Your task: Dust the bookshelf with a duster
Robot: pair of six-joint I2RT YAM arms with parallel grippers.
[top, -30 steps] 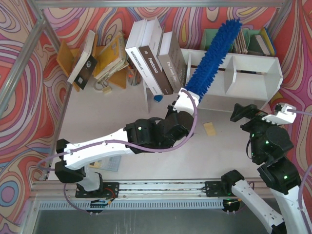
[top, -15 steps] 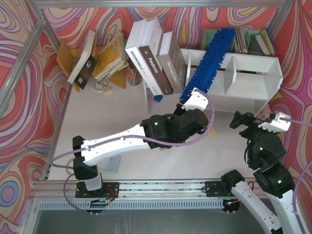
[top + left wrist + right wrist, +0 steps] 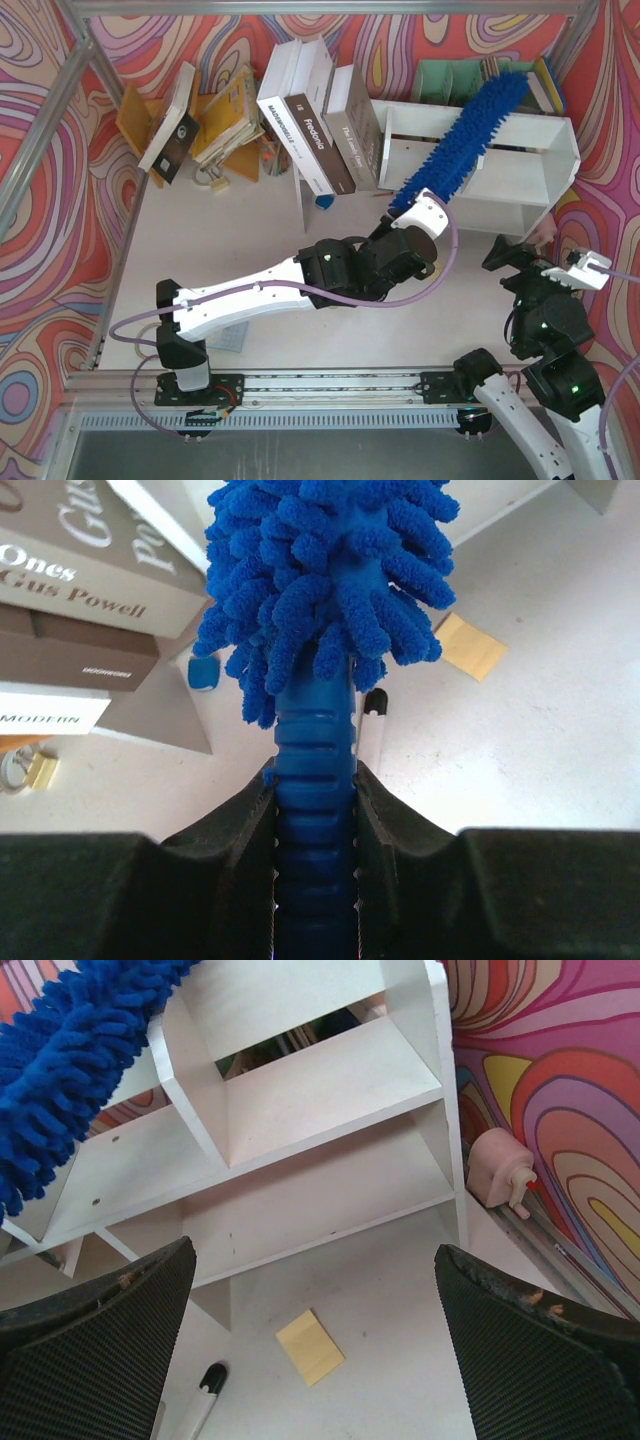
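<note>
The duster (image 3: 465, 135) is a long bright-blue fluffy wand. It slants from the shelf's front left up across the top of the white bookshelf (image 3: 548, 160), its tip near the back right corner. My left gripper (image 3: 408, 207) is shut on its ribbed blue handle (image 3: 315, 750), which sits tight between both black fingers of the left gripper (image 3: 315, 780). In the right wrist view the duster's head (image 3: 70, 1050) hangs over the bookshelf's (image 3: 320, 1090) left cubby. My right gripper (image 3: 542, 260) hovers in front of the shelf's right end; the right gripper (image 3: 312, 1260) is open and holds nothing.
Large books (image 3: 315, 125) lean on a thin white board (image 3: 303, 200) left of the shelf, and more books (image 3: 200, 120) stand at the back left. A green rack (image 3: 440, 80) stands behind the shelf. A yellow note (image 3: 310, 1345) and a marker (image 3: 200, 1405) lie on the table, and a pink object (image 3: 495, 1165) is on the metal rail beside the shelf's right end.
My left arm has swung the duster rightward, from the shelf's left cubby and divider across to its right half. My right arm has pulled back toward the near edge, still open.
</note>
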